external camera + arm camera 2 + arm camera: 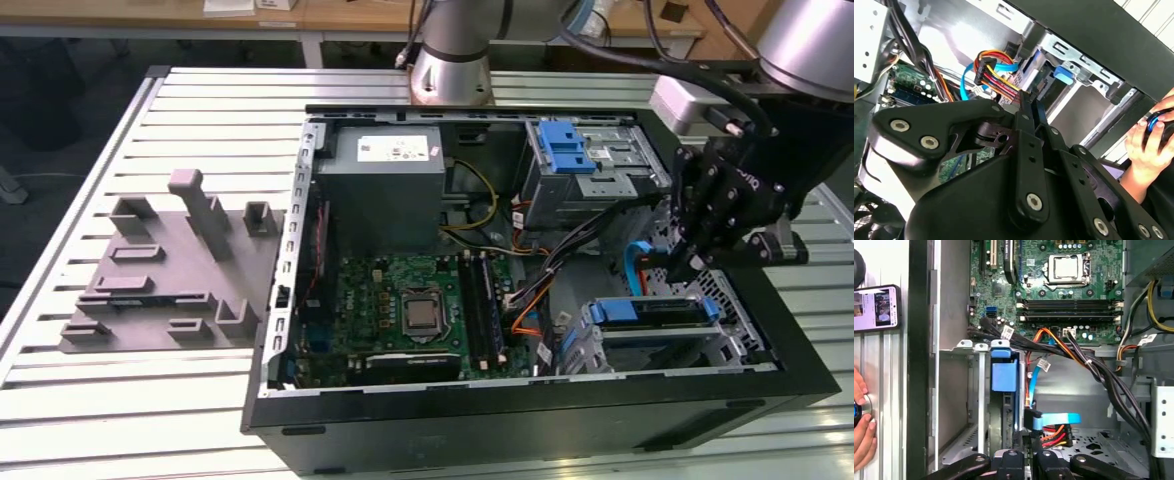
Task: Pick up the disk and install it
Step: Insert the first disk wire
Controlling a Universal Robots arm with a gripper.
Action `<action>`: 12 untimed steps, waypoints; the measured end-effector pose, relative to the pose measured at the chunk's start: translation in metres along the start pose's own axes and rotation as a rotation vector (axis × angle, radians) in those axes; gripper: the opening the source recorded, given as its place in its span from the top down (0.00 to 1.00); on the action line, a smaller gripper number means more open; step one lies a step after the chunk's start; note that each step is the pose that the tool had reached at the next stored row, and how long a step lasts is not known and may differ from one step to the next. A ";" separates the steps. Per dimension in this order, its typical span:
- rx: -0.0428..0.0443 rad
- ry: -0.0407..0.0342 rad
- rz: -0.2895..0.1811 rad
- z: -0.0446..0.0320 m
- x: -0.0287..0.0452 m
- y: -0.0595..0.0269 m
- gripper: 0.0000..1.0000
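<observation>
The disk (650, 311) sits in the lower drive cage (747, 345) of the open case (521, 420) on the desk (200, 400). The end effector (683, 268) hovers just beside it, at about 1 o'clock from it in the exterior view. Its fingers (1026, 107) are closed on the black connector of the blue cable.

Slatted aluminium surface (200, 100); wooden desks (347, 15) beyond its far edge; dark floor (67, 90) past the exterior view's left edge.

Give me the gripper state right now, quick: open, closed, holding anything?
Black gripper: closed, fingers slightly apart inside the open black computer case, above the blue-framed silver disk in the lower drive cage; the black connector of the blue cable between them.
</observation>
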State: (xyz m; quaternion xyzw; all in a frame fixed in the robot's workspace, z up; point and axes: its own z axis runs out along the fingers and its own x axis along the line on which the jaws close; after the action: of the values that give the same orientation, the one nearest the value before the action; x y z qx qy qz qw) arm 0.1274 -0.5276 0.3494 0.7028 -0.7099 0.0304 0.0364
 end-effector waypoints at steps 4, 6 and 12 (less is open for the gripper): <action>-0.0116 -0.0084 -0.001 0.0014 0.0030 -0.0002 0.84; -0.0282 -0.0123 -0.002 0.0021 0.0031 -0.0006 0.84; -0.0355 -0.0239 0.001 0.0082 0.0099 -0.0010 0.84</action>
State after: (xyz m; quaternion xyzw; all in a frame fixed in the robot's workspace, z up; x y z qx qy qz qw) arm 0.1283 -0.5382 0.3422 0.7019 -0.7111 0.0094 0.0404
